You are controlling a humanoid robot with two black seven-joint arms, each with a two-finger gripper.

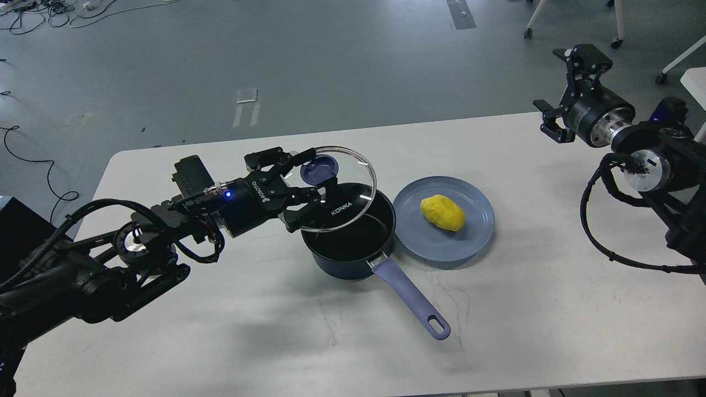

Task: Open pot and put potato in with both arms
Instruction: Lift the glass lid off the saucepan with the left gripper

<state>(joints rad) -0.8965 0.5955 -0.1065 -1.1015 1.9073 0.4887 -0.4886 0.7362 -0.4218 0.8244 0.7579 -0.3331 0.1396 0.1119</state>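
Note:
The dark navy pot (pixel 353 248) stands mid-table, its black inside showing and its lavender-blue handle (pixel 411 298) pointing to the near right. My left gripper (pixel 314 176) is shut on the blue knob (pixel 319 165) of the glass KONKA lid (pixel 336 193) and holds the lid tilted above the pot's left rim. The yellow potato (pixel 442 212) lies on a light-blue plate (pixel 469 242) just right of the pot. My right gripper (pixel 560 94) is open and empty, raised over the table's far right corner, well away from the potato.
The white table (pixel 524 320) ends at a near edge at the bottom and a far edge behind the plate. Grey floor with cables (pixel 33 160) lies beyond. Chair legs (pixel 615 33) stand at the far right.

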